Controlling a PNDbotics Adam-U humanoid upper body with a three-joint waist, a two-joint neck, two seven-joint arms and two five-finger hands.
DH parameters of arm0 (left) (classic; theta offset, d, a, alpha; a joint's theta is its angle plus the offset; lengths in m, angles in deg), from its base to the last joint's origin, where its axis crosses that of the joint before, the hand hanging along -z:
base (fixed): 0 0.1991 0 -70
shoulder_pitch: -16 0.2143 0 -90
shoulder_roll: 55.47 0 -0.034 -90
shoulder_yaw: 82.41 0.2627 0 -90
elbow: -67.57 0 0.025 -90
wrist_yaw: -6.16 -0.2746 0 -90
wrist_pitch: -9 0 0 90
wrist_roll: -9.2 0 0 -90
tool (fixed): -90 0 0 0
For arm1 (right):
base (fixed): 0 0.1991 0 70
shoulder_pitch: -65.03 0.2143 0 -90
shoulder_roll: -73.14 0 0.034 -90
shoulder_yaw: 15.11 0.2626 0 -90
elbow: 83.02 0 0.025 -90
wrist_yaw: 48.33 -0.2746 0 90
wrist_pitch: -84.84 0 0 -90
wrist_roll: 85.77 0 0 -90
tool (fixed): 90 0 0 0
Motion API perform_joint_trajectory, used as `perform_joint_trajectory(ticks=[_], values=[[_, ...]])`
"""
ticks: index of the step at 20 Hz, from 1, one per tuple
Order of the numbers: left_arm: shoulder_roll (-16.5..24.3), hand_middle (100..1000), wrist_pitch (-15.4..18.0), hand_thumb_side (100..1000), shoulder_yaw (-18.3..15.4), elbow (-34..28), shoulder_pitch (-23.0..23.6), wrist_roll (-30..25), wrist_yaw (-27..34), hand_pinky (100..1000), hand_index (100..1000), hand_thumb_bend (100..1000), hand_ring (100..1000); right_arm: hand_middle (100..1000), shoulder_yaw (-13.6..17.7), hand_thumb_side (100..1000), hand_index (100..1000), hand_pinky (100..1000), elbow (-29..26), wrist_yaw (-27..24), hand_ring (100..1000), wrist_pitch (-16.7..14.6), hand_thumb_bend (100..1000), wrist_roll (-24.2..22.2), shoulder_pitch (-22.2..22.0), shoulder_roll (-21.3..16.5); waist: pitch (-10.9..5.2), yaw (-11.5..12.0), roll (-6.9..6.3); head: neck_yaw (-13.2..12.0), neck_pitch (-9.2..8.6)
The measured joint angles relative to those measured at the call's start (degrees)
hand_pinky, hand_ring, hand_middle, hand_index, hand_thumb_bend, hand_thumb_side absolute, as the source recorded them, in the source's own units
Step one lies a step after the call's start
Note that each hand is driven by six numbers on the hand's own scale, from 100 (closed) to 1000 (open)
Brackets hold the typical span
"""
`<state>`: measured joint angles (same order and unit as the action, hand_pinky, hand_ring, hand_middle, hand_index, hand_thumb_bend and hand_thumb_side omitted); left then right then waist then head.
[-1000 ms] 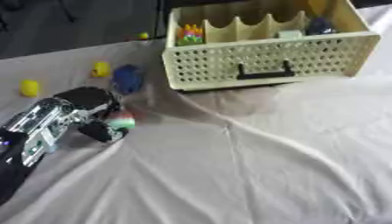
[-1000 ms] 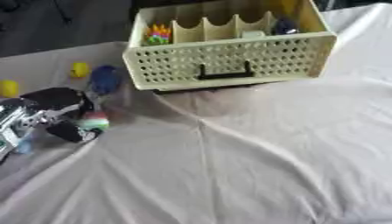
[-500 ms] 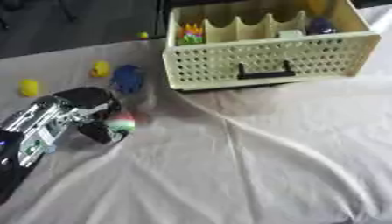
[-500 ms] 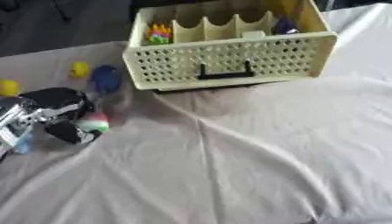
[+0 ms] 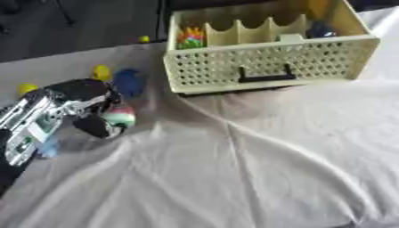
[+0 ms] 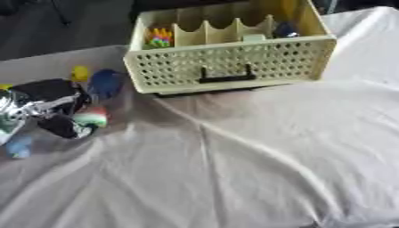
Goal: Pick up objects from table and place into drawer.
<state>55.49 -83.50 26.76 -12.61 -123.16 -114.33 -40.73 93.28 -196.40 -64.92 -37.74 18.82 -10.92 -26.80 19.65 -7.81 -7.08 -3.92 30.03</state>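
Left eye view: left hand [image 5: 66, 104] at table's left side, fingers and thumb curled around small round toy [image 5: 119, 117] banded pink, white, green. Blue toy [image 5: 128, 83] just beyond hand; yellow toy [image 5: 101, 72] beside it; second yellow toy [image 5: 26, 88] near left edge; tiny yellow ball [image 5: 144, 39] farther back. Cream perforated drawer [image 5: 269, 67] with black handle [image 5: 266, 75] at top centre, dividers inside, multicoloured toy [image 5: 189, 37] in leftmost compartment, dark blue item [image 5: 320, 30] at right end. Wrinkled white cloth [image 5: 257, 169] covers table. No legible writing or labels. Right hand out of sight.
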Motion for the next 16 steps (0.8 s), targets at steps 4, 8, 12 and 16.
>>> perform_joint_trajectory(ticks=[4,8,12,16], values=[[1.2,429,-1.6,420,-1.8,-2.9,-0.5,-0.2,2.7,378,638,138,436,413,0.0,731,756,535,0.0,-0.2,384,0.1,100,0.0,-0.5,0.0,-0.75,0.0,0.00,-0.1,0.00],[2.0,418,-3.1,415,-3.1,-4.9,-0.9,-0.4,5.1,352,632,100,423,413,0.0,732,756,536,0.0,-0.4,384,0.1,100,0.1,-0.5,-0.1,-1.01,0.1,-0.01,-0.2,0.01],[2.6,409,-4.7,404,-5.2,-7.7,-2.7,-0.1,8.5,337,625,100,411,413,0.0,732,756,536,0.0,-0.4,384,0.4,100,0.1,-1.0,-0.1,-1.82,0.1,-0.29,-0.5,0.03],[2.7,400,-6.5,360,-7.0,-9.4,-5.1,0.7,10.3,331,620,100,397,413,0.0,730,755,534,0.0,-0.4,385,0.4,100,0.1,-1.3,-0.2,-2.14,-0.2,-0.44,-0.8,0.05]])
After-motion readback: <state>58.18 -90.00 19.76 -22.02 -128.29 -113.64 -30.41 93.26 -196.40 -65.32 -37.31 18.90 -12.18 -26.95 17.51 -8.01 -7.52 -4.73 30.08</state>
